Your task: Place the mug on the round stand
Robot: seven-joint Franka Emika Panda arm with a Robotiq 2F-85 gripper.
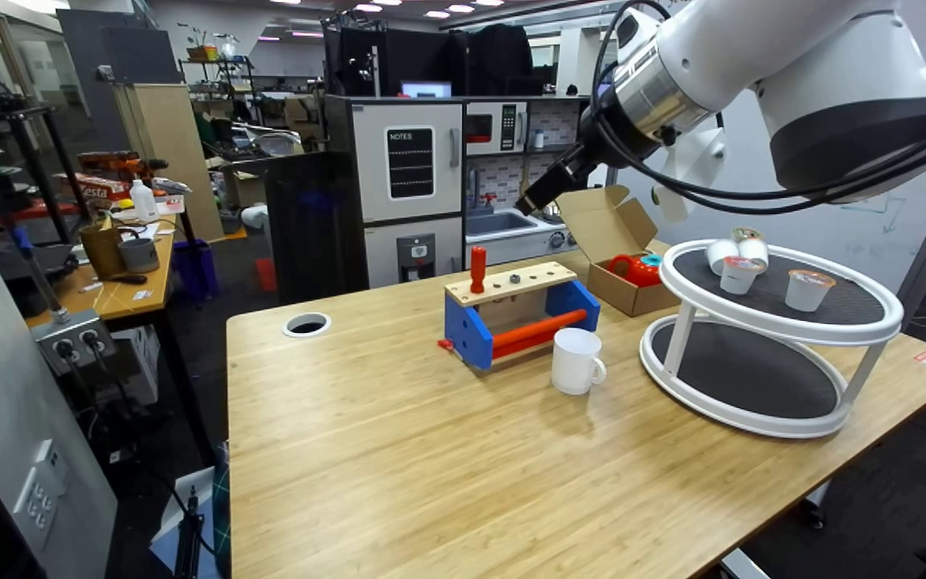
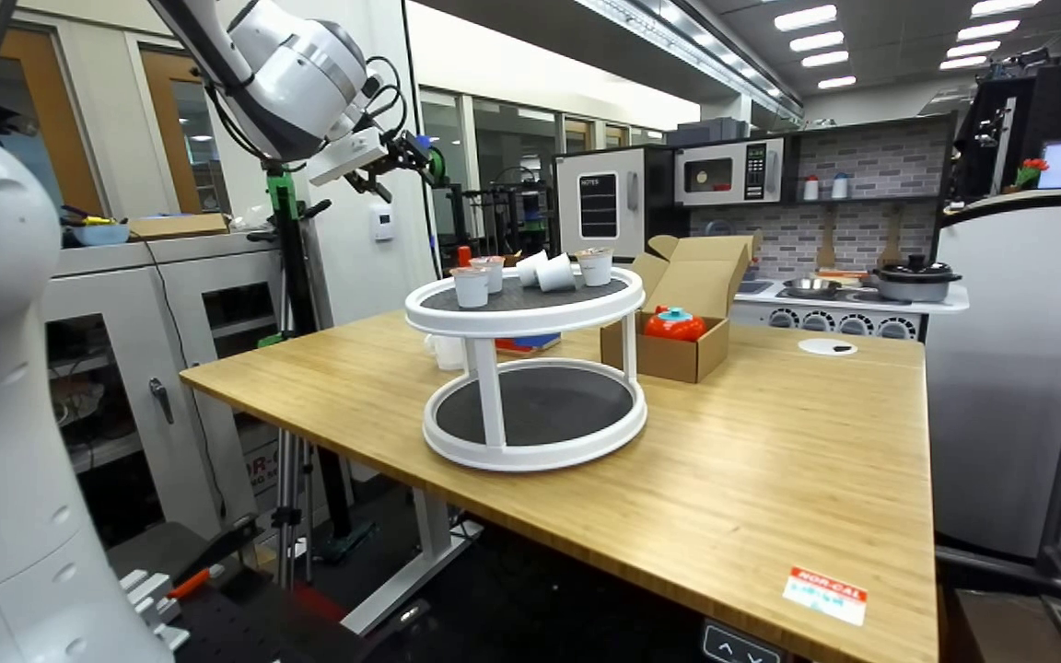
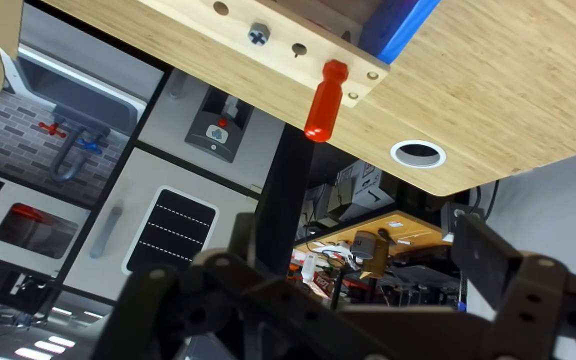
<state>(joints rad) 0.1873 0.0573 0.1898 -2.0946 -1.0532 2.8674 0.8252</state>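
Mug on wood tbl (kitchenette bhnd).

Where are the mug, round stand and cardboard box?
Mug (image 1: pixel 574 363), in an exterior view: its body.
Round stand (image 2: pixel 530 323), in an exterior view: upper rim.
Cardboard box (image 2: pixel 669 359), in an exterior view: outer wall.

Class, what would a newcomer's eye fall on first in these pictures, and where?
Probably the wide two-tier stand on the table, with small cups on top. Next comes the colourful toolbox, with the white mug in front of it in an exterior view. Higher up hangs the hand, open and empty.
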